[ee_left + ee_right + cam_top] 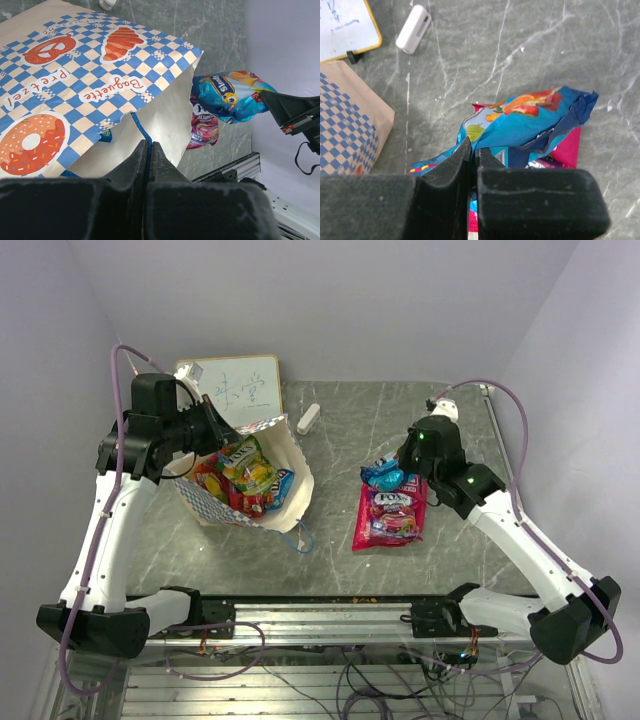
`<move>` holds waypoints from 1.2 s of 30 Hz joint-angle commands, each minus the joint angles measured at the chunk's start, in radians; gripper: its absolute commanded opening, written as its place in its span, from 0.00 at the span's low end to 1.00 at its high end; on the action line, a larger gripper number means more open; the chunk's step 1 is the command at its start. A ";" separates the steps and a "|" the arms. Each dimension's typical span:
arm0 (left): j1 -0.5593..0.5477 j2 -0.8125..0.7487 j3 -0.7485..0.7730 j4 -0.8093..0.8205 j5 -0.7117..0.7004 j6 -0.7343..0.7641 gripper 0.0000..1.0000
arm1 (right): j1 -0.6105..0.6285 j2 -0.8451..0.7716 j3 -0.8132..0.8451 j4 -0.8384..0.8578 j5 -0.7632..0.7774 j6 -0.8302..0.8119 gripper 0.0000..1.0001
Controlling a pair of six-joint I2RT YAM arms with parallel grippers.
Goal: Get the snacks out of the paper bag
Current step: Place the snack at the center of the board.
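A yellow-framed writing board [240,382] with blue handwriting lies on the grey marbled table [350,430] just behind the large cream paper bag [296,468]. A small white oblong block [308,419] lies behind the bag and to its right, apart from it. Nothing is seen between the bag and the packets lying to its right.

The paper bag stands upright, its mouth open upwards. In the left wrist view one side is seen to be blue-and-white checked, printed with a pretzel, a croissant and a doughnut. Shiny packets are crowded in the mouth, among them a green-yellow packet [250,472], with red and blue ones around it. One thin blue cord handle [300,538] hangs at the bag's near corner.

The left gripper [148,145] is closed tight at the bag's far rim, and a blue cord is seen running in between its fingers.

Well to the right of the bag, a large pink-red packet [388,518] lies flat on the table. A crumpled blue packet [381,476] is held over its far end, pinched by its edge in the fully closed right gripper [471,148]. Whether the two packets touch cannot be told.
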 commanded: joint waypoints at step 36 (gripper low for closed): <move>-0.005 0.006 -0.020 0.053 0.044 -0.020 0.07 | -0.014 -0.165 -0.298 -0.413 -0.084 0.371 0.31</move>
